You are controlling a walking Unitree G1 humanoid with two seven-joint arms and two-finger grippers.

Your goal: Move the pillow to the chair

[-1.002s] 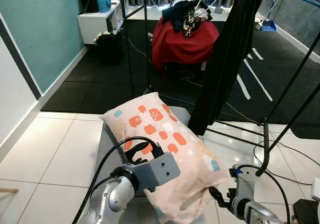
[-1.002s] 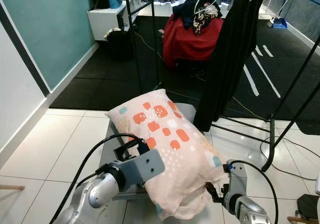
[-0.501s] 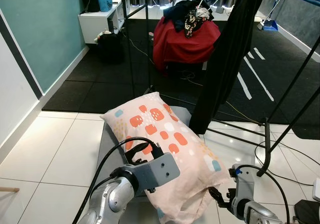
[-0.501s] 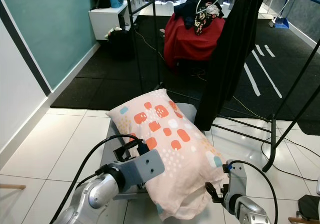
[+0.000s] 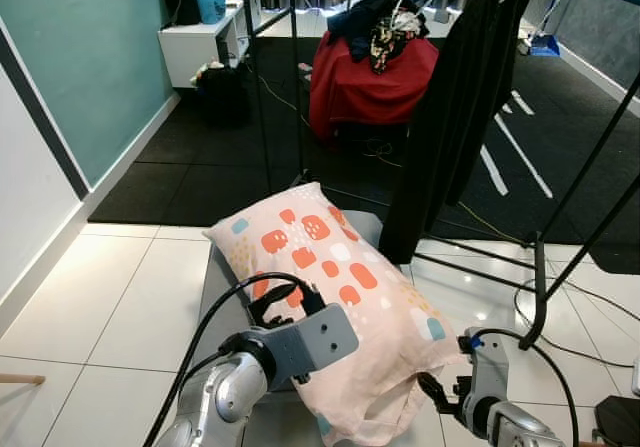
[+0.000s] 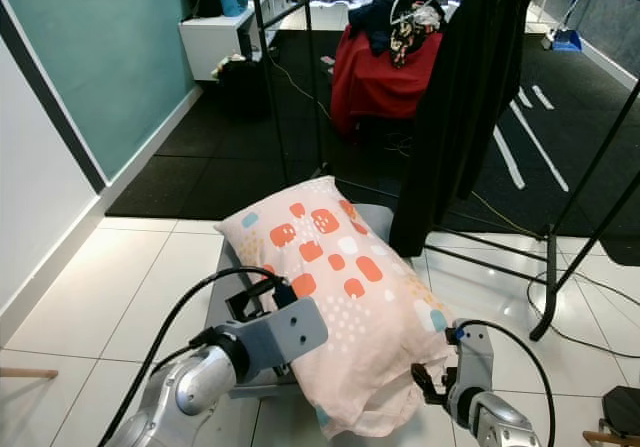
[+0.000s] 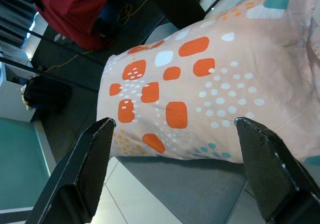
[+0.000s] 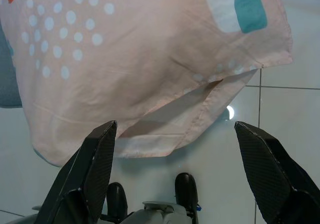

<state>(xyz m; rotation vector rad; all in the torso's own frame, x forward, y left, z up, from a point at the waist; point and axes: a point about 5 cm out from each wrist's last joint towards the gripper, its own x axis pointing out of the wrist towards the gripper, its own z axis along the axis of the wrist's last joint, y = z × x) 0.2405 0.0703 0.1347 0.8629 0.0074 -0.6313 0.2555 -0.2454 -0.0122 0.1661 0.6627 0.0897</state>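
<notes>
The pillow (image 5: 335,297), pink with orange and white patches, lies on the grey seat of the chair (image 5: 222,277), its far end well up on the cushion and its near end spilling over the front edge, so that the loose open flap of the case hangs toward the white tiled floor (image 5: 110,307). It lies diagonally, which suggests it was set down from the robot's side and not squared up; the task looks essentially done, with only the overhang to be judged. Neither gripper has hold of it. The left gripper (image 7: 175,164) is wide open, its two black fingers (image 7: 85,169) spread to either side of the patterned cloth with free space between them and nothing clasped, and the wrist looks along the pillow toward the dark mat and the red-draped heap (image 5: 370,77) beyond. In the head views the left arm (image 5: 245,372) is bent at the near left corner of the seat, its grey wrist block sitting just beside the pillow's flank, a black cable looping over it. The right gripper (image 8: 175,171) is likewise spread wide and empty, pointing down at the open end of the case from above, apart from the cloth. The right arm (image 5: 485,402) is low at the near right, beside the drooping corner. A black garment (image 5: 455,107) hangs from a rack (image 5: 590,167) close behind the chair, clear of the pillow.
</notes>
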